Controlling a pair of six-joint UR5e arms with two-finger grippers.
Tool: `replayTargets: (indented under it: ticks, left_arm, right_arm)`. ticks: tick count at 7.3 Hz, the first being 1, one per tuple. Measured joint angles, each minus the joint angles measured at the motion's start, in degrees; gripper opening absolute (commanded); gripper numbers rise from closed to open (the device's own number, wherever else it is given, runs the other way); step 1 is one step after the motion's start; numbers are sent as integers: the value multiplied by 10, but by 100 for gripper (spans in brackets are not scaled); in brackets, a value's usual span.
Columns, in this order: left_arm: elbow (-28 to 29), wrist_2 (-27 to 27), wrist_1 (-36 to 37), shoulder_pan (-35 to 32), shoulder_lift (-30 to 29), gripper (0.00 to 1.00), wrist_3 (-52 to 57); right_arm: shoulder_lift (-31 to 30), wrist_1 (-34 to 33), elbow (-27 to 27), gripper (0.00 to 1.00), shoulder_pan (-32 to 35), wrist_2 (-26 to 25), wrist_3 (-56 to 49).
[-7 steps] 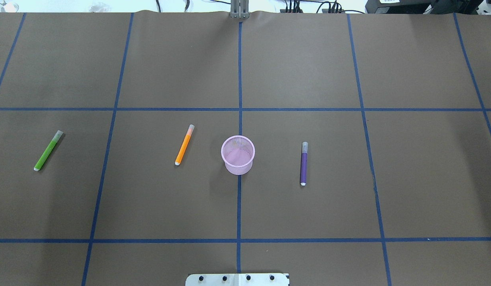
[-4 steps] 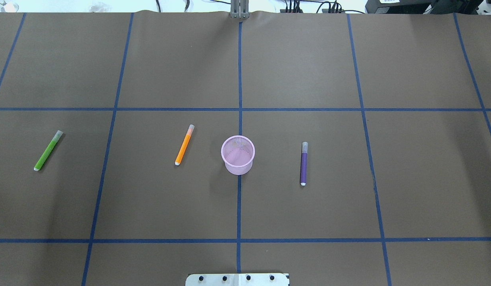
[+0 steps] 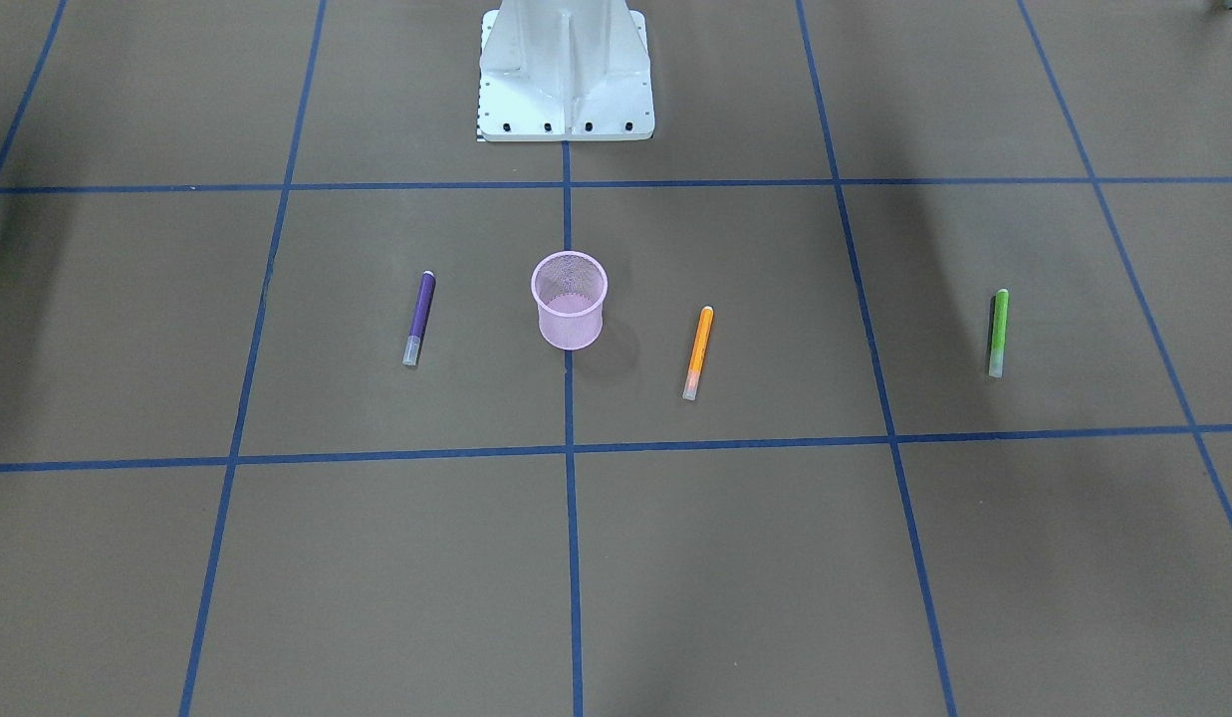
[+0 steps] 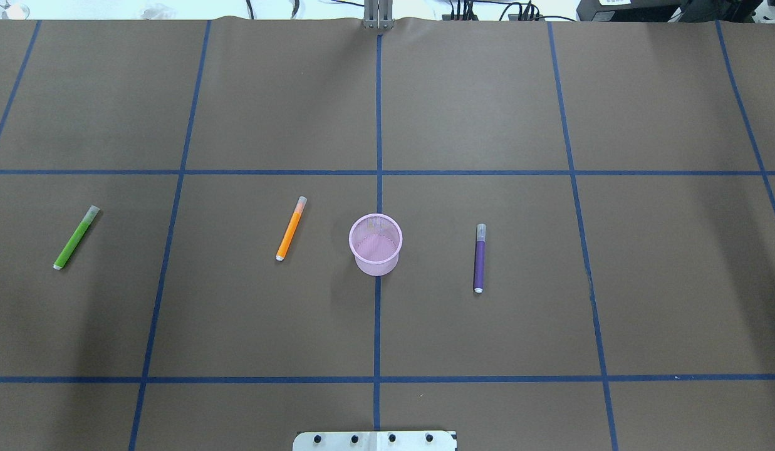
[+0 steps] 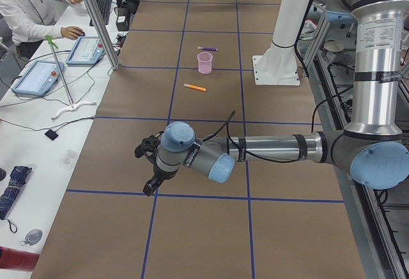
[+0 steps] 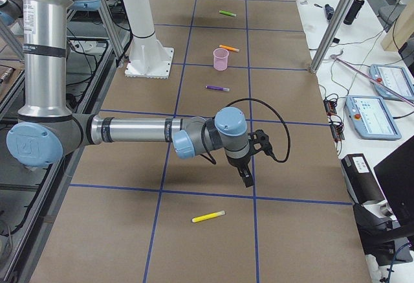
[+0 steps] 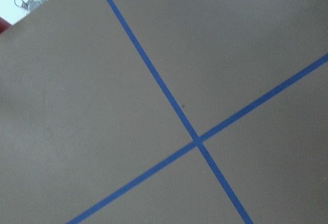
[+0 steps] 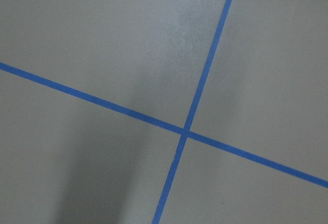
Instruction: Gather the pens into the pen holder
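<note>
A blue tape grid (image 4: 378, 326) crosses the brown paper tabletop (image 4: 487, 100); a person (image 5: 29, 7) sits alongside. I cannot tell whether left gripper (image 5: 149, 186) or right gripper (image 6: 248, 178) is parted.

Overhead and front views face the counter (image 4: 487, 94) from opposite sides, sharing the pink cup (image 4: 375, 244); 2 end views look along it; wrist cameras, seemingly near, see tape (image 7: 196, 141).

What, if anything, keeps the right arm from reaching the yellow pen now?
Probably nothing, so yes: the yellow pen lies flat and alone, close to the right claw, with nothing lying between them.
</note>
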Motion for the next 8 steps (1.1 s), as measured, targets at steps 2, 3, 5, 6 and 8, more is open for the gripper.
replayTargets:
  ticks: [2,3,5,6,8]
  left_arm:
    - [12,-3,-13,0,-20,100,0]
    - [13,-3,-21,0,-22,100,0]
    - [14,-4,-29,1,-23,100,0]
    - [14,-4,-35,1,-23,100,0]
    - [13,-4,-44,1,-23,100,0]
  right_arm:
    - [-11,22,-19,100,0,0,-2]
    - [-17,61,-56,100,-1,-1,1]
    - [-23,189,-150,99,-12,0,62]
    - [-25,243,-182,99,-33,-4,103]
    - [-27,299,-223,84,-71,-17,130]
